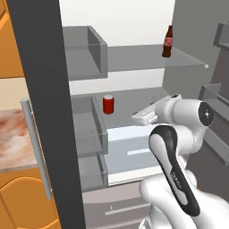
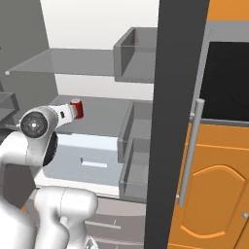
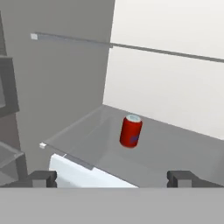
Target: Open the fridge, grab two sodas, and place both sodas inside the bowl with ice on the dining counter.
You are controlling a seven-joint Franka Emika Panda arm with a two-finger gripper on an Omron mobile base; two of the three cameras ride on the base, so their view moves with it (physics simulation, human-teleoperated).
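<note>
The fridge (image 1: 134, 57) stands open, its grey shelves bare to view. A red soda can (image 1: 108, 104) stands upright on the middle shelf, also seen as the can (image 2: 77, 108) and the can (image 3: 131, 131). On the top shelf at the right stands a dark-brown soda bottle (image 1: 168, 42) with a red label. My gripper (image 3: 111, 178) is open, its fingertips (image 3: 43, 177) set wide apart, level with the middle shelf's front edge and short of the can, holding nothing. The bowl and the dining counter are out of view.
Grey door bins (image 1: 87, 125) line the open left door, whose bar handle (image 1: 36, 147) faces me. A white drawer (image 1: 134, 152) lies under the middle shelf. A marbled wall counter (image 1: 13, 138) and orange cabinets (image 2: 214, 194) flank the fridge.
</note>
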